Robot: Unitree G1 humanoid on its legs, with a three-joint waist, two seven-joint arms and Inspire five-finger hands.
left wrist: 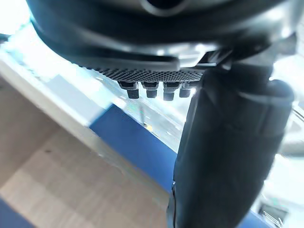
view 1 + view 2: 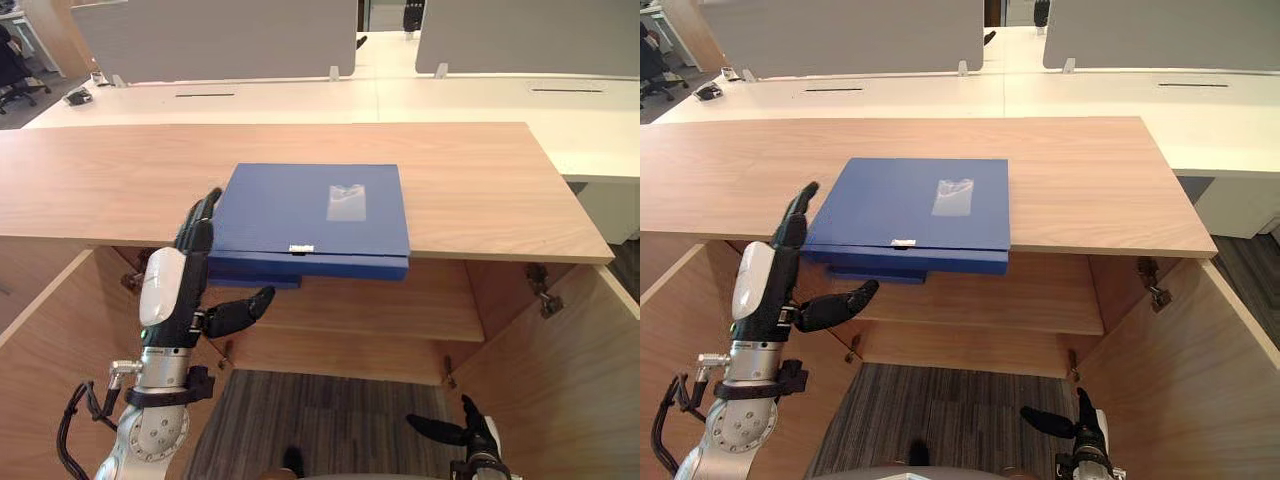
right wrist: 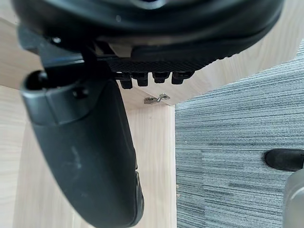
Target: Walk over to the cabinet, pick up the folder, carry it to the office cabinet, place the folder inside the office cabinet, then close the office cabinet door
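A blue folder (image 2: 310,210) lies flat on the wooden cabinet top (image 2: 100,180), its front edge sticking out a little over the open cabinet. My left hand (image 2: 165,290) is raised at the folder's left front corner, open, fingers straight along its left side and thumb (image 1: 228,142) spread out below the overhanging edge. In the left wrist view the folder (image 1: 133,142) shows just past the fingertips. My right hand (image 2: 475,430) hangs low in front of the cabinet, open and holding nothing.
Both cabinet doors stand open, the left door (image 2: 40,380) and the right door (image 2: 570,390), flanking me. Inside is a wooden shelf (image 2: 370,310). White desks (image 2: 450,100) with grey partitions (image 2: 210,35) stand behind the cabinet. Grey carpet (image 3: 237,156) lies below.
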